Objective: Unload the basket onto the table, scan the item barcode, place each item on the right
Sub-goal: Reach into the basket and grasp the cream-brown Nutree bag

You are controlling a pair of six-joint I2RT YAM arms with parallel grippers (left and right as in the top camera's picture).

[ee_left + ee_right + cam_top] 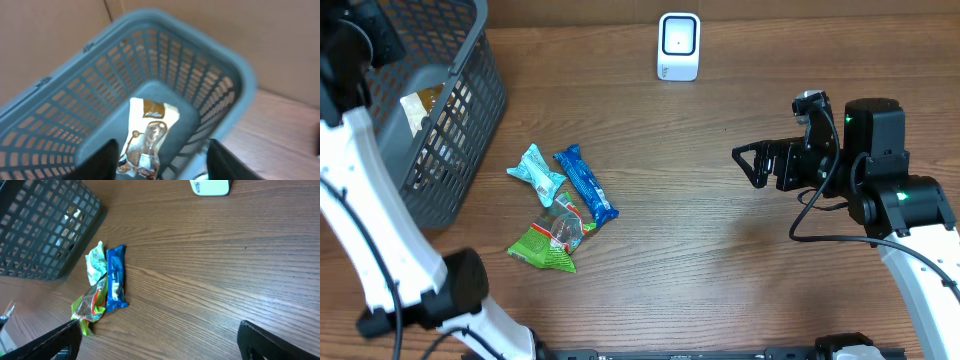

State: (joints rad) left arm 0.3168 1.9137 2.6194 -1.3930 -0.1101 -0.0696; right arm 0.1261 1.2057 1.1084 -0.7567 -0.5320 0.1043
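The white barcode scanner (679,46) stands at the back middle of the table, its edge also showing in the right wrist view as a white scanner (210,187). A brown and cream snack packet (147,137) lies on the floor of the grey basket (200,80), below my left gripper (162,167), which is open with nothing between its fingers. The same packet (420,105) shows through the basket wall in the overhead view. My right gripper (752,163) hovers open and empty over the right half of the table, far from the items.
Three packets lie left of centre: a teal one (537,172), a blue bar (586,184) and a green one (552,238). The grey basket (470,130) fills the back left corner. My left arm (380,230) runs along the left edge.
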